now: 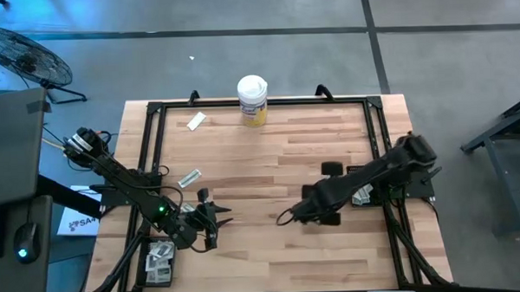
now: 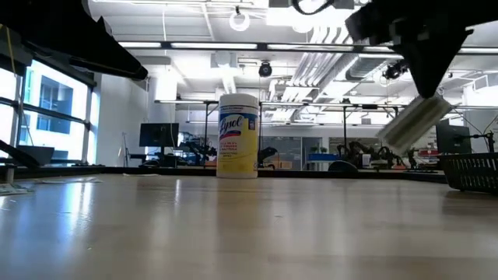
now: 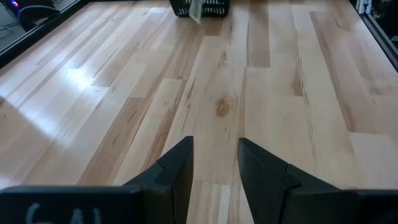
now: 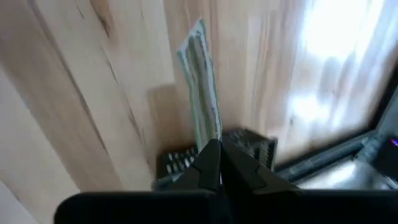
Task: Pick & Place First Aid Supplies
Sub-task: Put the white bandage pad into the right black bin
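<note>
My right gripper (image 4: pixel 219 155) is shut on a narrow pale-green wrapper (image 4: pixel 200 87) and holds it above the table beside the black basket (image 2: pixel 471 171) on the right side. The low view shows that wrapper (image 2: pixel 416 124) in the air under the gripper (image 2: pixel 426 92). In the high view my right arm covers its own fingers. My left gripper (image 3: pixel 214 146) is open and holds nothing, well above bare wood near the table's near left (image 1: pixel 217 218). Loose packets lie flat on the table (image 1: pixel 196 121), (image 1: pixel 189 178). My right gripper pinches the wrapper's one end (image 4: pixel 211 132) between its two fingers, which come from above. The wrapper runs on straight past the fingertips. It is lifted clear of the table and hangs tilted below the fingers (image 2: pixel 405 132).
A white canister with a yellow label (image 1: pixel 252 99) stands at the far edge's middle. A second black basket with packets (image 1: pixel 160 262) sits off the near left corner. A black frame (image 1: pixel 376 125) rims the table. Bare wood lies between the arms.
</note>
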Robot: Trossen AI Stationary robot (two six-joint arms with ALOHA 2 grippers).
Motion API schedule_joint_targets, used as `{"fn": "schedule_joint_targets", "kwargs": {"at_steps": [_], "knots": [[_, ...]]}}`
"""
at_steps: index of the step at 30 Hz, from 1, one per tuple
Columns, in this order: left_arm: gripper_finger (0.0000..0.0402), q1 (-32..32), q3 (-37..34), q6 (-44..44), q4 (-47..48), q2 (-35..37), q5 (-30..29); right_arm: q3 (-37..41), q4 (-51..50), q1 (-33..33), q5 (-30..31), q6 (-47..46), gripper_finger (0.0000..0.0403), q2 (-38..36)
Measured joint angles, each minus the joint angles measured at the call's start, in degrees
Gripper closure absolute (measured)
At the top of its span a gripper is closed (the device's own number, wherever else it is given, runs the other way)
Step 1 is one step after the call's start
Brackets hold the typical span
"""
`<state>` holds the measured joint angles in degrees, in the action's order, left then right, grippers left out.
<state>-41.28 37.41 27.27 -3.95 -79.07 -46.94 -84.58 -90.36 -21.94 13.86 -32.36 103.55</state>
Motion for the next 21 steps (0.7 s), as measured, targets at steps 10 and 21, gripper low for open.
{"fn": "schedule_joint_targets", "kwargs": {"at_steps": [10,21], "knots": [[0.0279,0.02,0.02,0.06,0.51,0.0,0.01,17.82,0.35,5.1,0.77,19.15,0.0401,-15.86],[0.0279,0.0,0.02,0.17,0.63,0.0,0.0,31.75,0.38,10.14,-3.31,28.33,0.0401,-26.77]]}}
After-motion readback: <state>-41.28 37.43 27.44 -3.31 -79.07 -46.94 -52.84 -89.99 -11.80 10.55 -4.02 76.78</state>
